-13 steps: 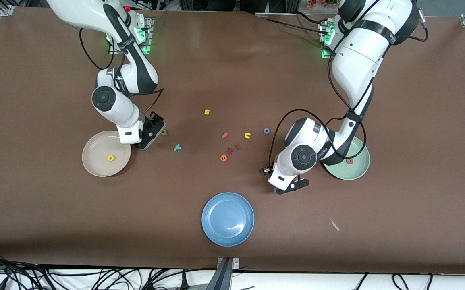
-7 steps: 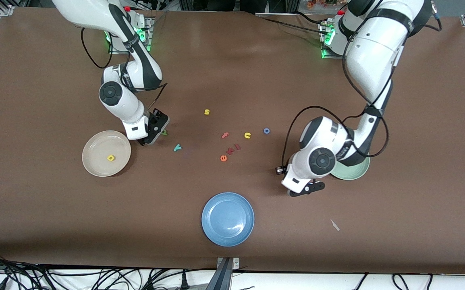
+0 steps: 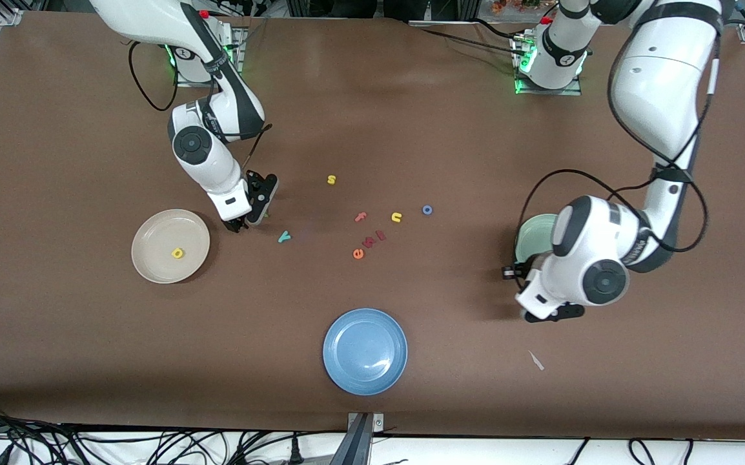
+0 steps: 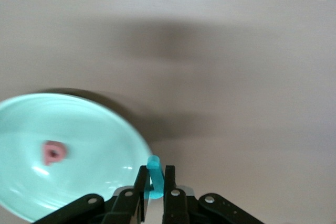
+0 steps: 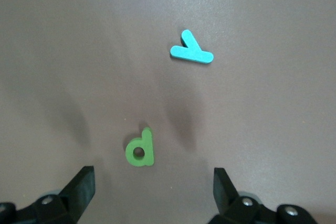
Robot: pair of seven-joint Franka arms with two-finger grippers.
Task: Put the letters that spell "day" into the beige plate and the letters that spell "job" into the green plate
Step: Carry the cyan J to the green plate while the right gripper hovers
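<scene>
My left gripper is shut on the teal "j" and hangs by the rim of the green plate, where the red "b" lies. In the front view the left arm covers most of that plate. My right gripper is open just above the table, one finger on each side of the dark green "d". The teal "y" lies a little way off. The beige plate holds the yellow "a". The blue "o" lies on the table.
A blue plate stands near the front edge. The yellow "s", pink "f", yellow "u", orange "e" and two small reddish letters lie mid-table. A white scrap lies near the left gripper.
The left arm has swung toward its own end of the table with the "j", up to the green plate. The right gripper has stayed close to the "d".
</scene>
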